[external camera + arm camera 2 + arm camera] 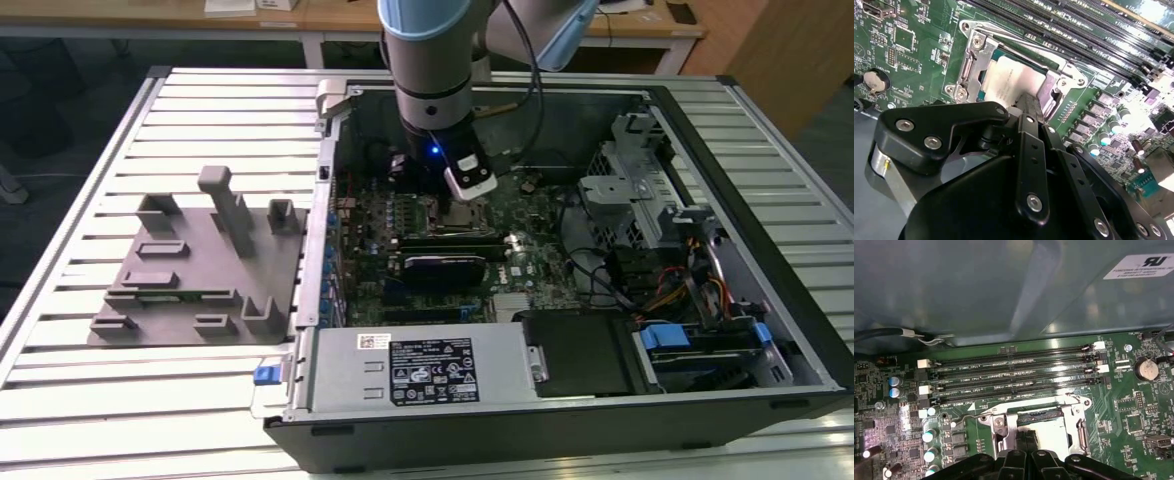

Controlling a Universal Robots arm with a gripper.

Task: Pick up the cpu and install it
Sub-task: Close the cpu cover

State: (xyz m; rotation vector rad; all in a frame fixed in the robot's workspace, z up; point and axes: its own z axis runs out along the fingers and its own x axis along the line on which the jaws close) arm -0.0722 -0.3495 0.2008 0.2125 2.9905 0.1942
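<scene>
"Slatted table [80,400] carried the open case [561,435], at three o'clock from the grey fixture [187,290] in the exterior view. And the cpu [1009,80]?"

"It lay flat in the socket [971,65], directly beneath the gripper [1021,436], whose fingers [1030,110] were together, just over it."

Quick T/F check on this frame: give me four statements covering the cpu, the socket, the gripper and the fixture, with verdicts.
1. The thin silvery square cpu lies flat inside the metal-framed socket on the green motherboard. True.
2. The black gripper hangs over the grey moulded fixture. False: it is inside the open black computer case, right at the socket.
3. The long black memory slots beside the socket hold modules. False: all four look empty.
4. The fixture stands on the slatted metal table, at the exterior view's left of the case. True.
</scene>
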